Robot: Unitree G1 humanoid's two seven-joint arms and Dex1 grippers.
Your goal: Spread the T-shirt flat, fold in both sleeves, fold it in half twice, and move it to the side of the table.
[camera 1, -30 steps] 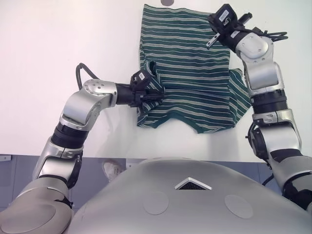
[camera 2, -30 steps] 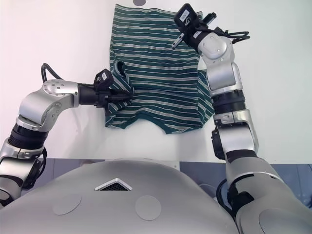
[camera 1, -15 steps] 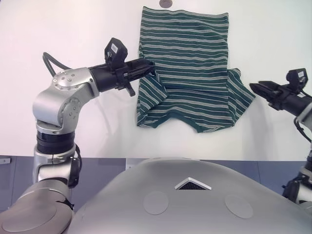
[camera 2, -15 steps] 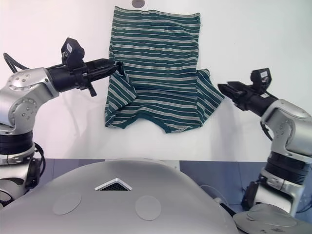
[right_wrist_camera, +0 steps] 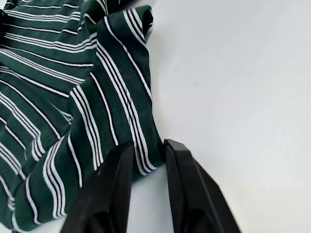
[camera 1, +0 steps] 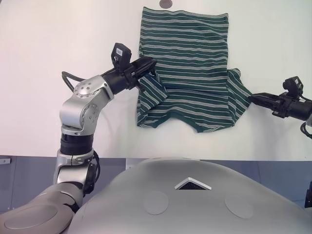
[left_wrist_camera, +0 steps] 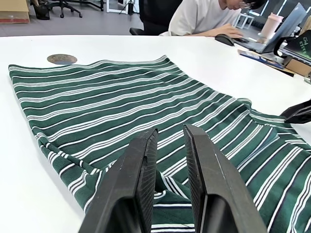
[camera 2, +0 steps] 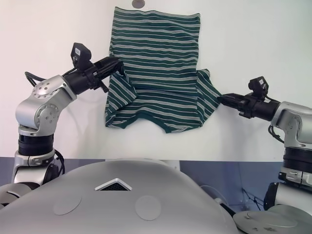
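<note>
At desk (camera 1: 48, 48) centre, 12 o'clock from me, T-shirt (camera 1: 190, 63) lies spread, left sleeve (camera 1: 152, 90) folded in. Left hand (camera 1: 148, 62) at shirt's 9 o'clock, narrowly parted, holding nothing. Right hand (camera 1: 253, 99) at 3 o'clock, slightly parted, straddles right sleeve (camera 1: 239, 90) hem. Sleeve step, I judge; next: pinch, fold inward.

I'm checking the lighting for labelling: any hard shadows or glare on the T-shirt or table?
Left eye view: table evenly lit, only soft shadows beside both arms; no glare on the T-shirt. Right wrist view: faint shadow along the sleeve edge.
</note>
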